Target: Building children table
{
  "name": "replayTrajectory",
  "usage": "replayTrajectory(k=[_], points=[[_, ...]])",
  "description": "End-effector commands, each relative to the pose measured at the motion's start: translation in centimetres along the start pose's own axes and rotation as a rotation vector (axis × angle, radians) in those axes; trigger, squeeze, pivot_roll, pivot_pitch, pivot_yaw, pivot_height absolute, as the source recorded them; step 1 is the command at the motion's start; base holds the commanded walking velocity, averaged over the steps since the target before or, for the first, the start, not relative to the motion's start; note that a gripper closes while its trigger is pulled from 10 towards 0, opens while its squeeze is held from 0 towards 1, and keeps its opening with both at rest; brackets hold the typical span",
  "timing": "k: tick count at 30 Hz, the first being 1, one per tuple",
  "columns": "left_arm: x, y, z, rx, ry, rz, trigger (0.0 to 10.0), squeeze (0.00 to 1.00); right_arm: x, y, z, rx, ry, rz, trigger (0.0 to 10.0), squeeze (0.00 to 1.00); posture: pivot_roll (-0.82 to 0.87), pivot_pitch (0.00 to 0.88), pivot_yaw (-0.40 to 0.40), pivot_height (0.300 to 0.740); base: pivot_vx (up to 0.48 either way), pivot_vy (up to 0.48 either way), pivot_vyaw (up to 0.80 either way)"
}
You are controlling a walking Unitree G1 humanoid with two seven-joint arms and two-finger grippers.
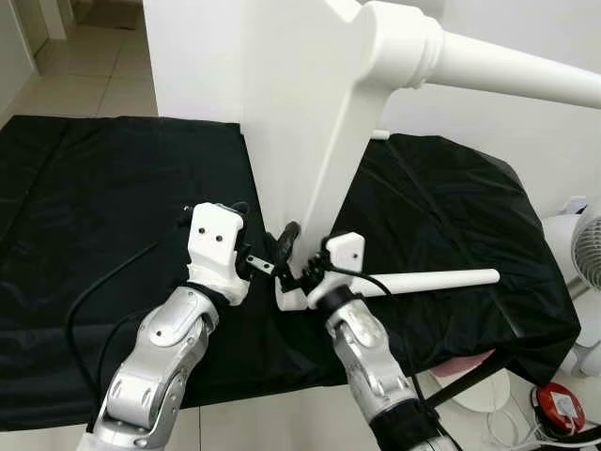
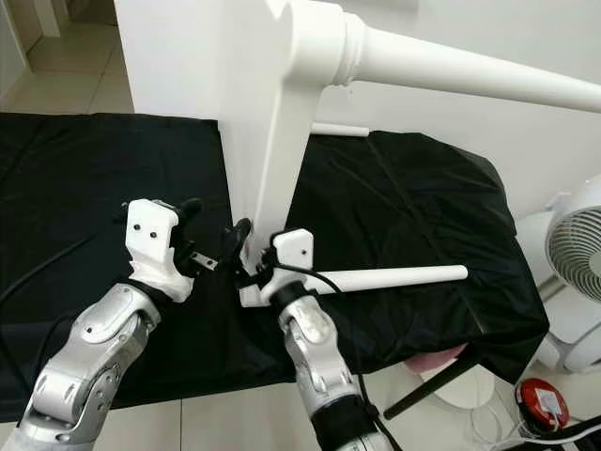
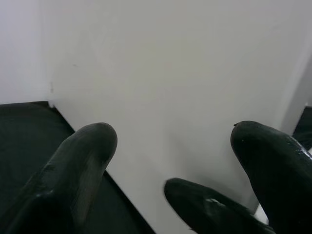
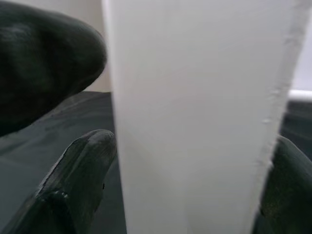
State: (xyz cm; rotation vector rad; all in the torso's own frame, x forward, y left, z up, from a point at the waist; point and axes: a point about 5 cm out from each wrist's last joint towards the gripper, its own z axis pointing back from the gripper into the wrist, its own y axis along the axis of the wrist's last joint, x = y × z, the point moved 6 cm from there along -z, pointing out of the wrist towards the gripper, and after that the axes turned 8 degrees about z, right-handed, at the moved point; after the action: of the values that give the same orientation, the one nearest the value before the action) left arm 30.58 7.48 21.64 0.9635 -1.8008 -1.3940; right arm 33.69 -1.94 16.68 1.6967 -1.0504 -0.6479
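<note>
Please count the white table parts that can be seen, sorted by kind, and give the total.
Large flat white tabletop panel standing on edge: 1
White turned wooden legs fixed to the panel: 2
Short white rod behind the panel: 1
Total: 4

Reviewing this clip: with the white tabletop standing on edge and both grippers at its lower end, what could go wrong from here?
1. The white tabletop stands on edge on the black cloth; the right gripper straddles only its narrow edge and the left gripper is open beside it, so it may tip.
2. The upper attached leg juts out high to the right, adding off-centre weight.
</note>
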Motion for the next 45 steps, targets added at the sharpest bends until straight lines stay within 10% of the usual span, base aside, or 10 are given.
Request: replayTrajectory(k=[1, 24, 45], points=[[0.5, 0.1, 0.4, 0.002, -0.039, -0.023, 10.0, 0.00, 0.4, 0.1, 1.3, -0.002, -0.016, 0.031, 10.0, 0.00, 0.04, 0.000, -0.124, 0.740, 0.000, 0.000, 0.00], [-0.6, -2.4, 5.2, -0.119, 0.015, -0.042, 10.0, 0.00, 6.2, -0.1, 11.2, -0.196, -0.114, 0.225, 10.0, 0.00, 0.04, 0.000, -0.129, 0.740, 0.000, 0.000, 0.00], [-1.5, -4.2, 5.6, -0.092, 0.145, -0.057, 10.0, 0.00, 10.8, -0.9, 12.5, -0.287, -0.420, 0.233, 10.0, 0.00, 0.03, 0.000, -0.140, 0.740, 0.000, 0.000, 0.00]])
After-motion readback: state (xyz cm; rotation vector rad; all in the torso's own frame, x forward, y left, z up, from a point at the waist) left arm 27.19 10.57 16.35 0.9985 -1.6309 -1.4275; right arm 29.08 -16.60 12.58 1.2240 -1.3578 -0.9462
